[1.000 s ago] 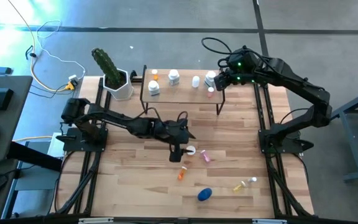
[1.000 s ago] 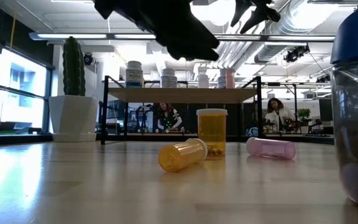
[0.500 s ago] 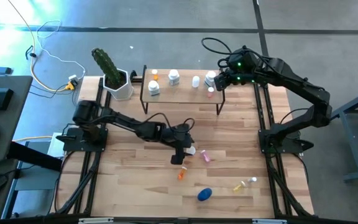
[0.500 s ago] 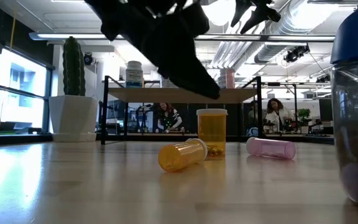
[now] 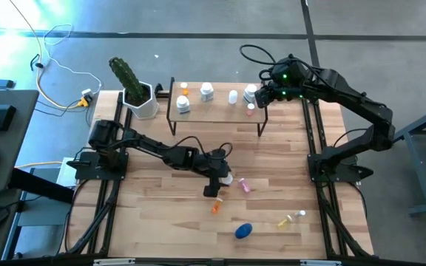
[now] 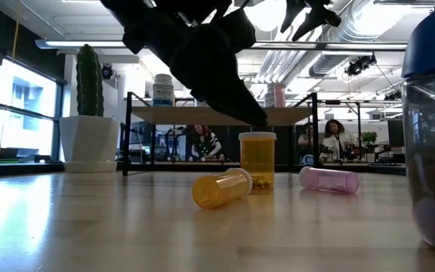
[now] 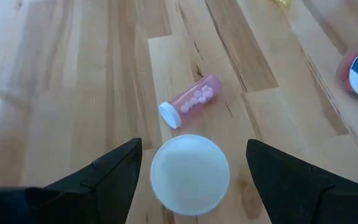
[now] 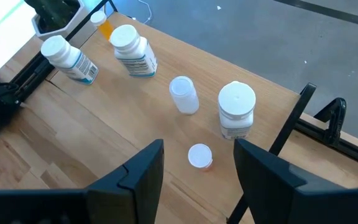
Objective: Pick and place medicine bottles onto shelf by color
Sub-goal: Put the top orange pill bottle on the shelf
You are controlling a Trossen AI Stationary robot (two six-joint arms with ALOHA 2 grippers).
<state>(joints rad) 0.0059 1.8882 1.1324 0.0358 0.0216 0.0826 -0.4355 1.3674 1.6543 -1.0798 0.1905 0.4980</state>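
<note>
Upright white-capped yellow plastic bottle: light, rigid, slick, tippable; grip its body below the cap; left gripper open astride it.

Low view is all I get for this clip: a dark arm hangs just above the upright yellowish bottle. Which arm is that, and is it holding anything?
Observer: The left one. From above, the left gripper is at mid-table, right beside the white cap of the yellowish bottle.
Operator: Open or shut?
Observer: Open. In the left wrist view its fingers are apart, with the cap between them and a gap on each side.
Operator: And the right arm?
Observer: The right gripper hangs open over the right end of the shelf, holding nothing.
</note>
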